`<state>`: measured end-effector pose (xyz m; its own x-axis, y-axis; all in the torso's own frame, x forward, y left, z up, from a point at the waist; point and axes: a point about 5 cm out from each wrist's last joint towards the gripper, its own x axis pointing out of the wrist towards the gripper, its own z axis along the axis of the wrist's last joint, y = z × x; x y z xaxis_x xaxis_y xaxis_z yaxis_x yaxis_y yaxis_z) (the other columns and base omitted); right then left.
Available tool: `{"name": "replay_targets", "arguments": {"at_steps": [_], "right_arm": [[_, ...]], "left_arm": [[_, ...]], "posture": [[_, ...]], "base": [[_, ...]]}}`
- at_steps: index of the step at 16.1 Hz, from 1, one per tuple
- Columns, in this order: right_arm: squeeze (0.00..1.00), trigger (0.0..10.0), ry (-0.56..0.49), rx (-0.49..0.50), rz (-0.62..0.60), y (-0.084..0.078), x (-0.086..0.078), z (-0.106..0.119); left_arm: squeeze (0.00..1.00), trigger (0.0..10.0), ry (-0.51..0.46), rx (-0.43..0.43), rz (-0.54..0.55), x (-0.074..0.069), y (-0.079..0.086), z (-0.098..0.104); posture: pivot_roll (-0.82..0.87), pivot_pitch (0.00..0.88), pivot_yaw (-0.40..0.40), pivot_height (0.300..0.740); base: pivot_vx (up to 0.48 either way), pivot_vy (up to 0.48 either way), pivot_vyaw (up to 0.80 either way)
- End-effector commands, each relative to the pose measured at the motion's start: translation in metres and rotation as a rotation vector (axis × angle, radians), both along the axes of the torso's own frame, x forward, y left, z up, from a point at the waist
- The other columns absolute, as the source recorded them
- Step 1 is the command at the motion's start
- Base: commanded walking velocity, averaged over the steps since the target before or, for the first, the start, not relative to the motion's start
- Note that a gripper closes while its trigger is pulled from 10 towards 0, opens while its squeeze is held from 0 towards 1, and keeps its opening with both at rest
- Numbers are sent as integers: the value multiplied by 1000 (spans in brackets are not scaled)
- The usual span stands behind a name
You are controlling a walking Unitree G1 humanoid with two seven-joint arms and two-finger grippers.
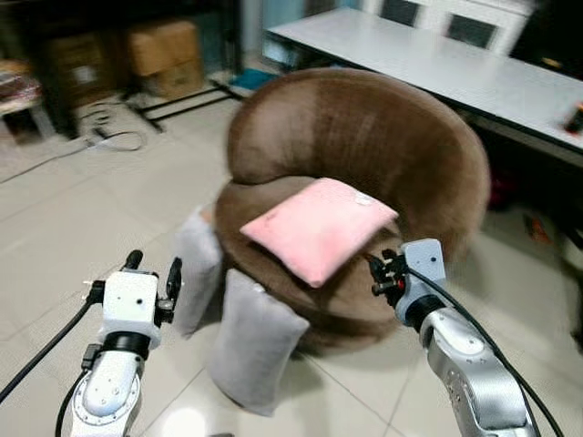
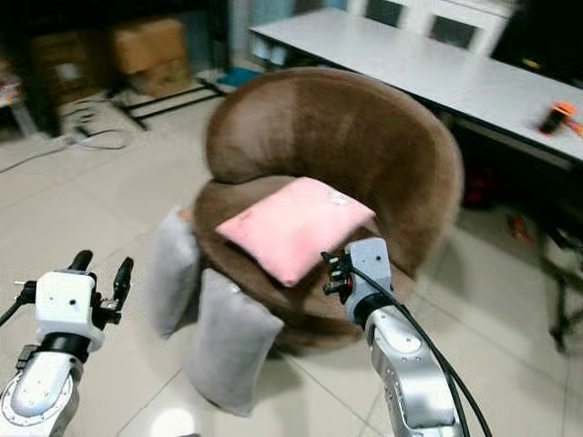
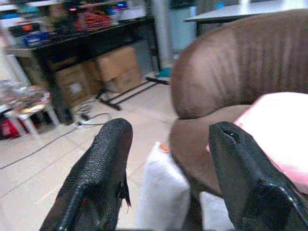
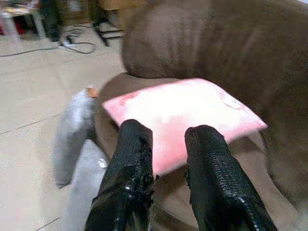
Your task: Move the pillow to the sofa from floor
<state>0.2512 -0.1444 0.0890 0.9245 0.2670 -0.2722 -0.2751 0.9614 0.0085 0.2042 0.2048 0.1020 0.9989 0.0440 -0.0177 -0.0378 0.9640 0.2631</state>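
On the seat of the brown sofa (image 1: 364, 146) lay a pink pillow (image 1: 319, 226), while two grey pillows (image 1: 250, 341) leaned against the sofa's front on the floor. Both the left gripper (image 1: 153, 278) and the right gripper (image 1: 383, 271) hung near the sofa, fingers parted and empty; the nearer grey pillow seemed best gripped by its top edge.

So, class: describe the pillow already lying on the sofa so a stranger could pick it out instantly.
Find the round brown plush sofa on the tiled floor. On its seat lies a square pink fabric pillow. The two grey pillows lean on the floor against the sofa's front.
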Motion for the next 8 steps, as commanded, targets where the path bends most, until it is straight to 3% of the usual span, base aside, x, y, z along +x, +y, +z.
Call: {"name": "replay_targets", "arguments": {"at_steps": [1,2,8], "right_arm": [[0,10000,1,-1,9,1,1,3],[0,10000,3,-1,12,1,1,3],[0,10000,8,-5,-27,-1,4,1]], "left_arm": [[0,10000,-14,-8,-11,1,-2,5],[0,10000,-13,-9,-4,1,-1,5],[0,10000,-11,2,19,-1,7,7]], "posture": [[40,0,-55,740],[43,0,-56,740],[51,0,-62,740]], "base": [[300,0,794],[296,0,788],[296,0,0]]}}
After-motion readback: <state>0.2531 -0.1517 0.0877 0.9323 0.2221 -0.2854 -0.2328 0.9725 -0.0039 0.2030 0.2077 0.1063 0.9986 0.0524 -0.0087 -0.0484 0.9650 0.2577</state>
